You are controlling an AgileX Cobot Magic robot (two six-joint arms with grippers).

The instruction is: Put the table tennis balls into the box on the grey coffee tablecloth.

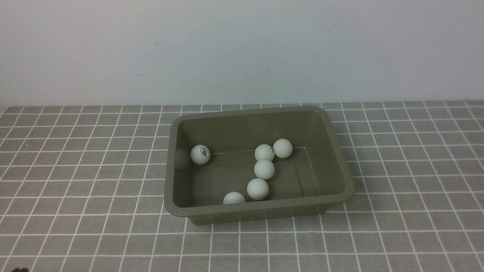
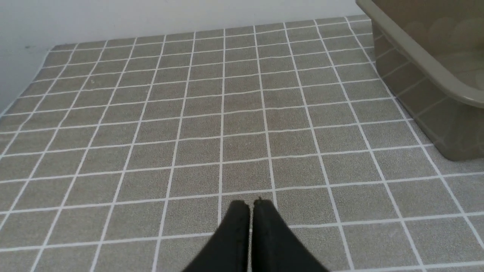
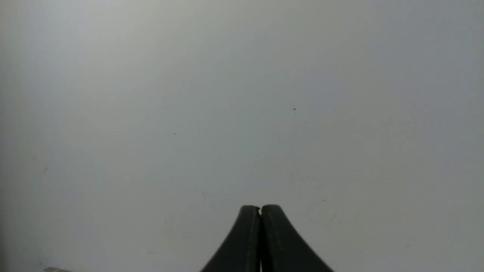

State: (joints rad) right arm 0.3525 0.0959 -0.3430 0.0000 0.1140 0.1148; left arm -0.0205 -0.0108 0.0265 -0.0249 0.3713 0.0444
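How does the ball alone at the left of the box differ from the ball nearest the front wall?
The left ball shows a dark printed mark; the front ball looks plain. The left ball is wholly visible, standing apart; the front ball is partly hidden by the box rim, close beside another. Both are white and lie inside.

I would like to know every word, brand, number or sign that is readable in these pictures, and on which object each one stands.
No text can be read with certainty.
Ball at the left wall of the box: the ball bears a dark printed mark, too small and blurred to read.
Ball nearer the middle: a faint dark mark near its upper edge, unreadable.
The other balls, the tablecloth and the wall show no text.
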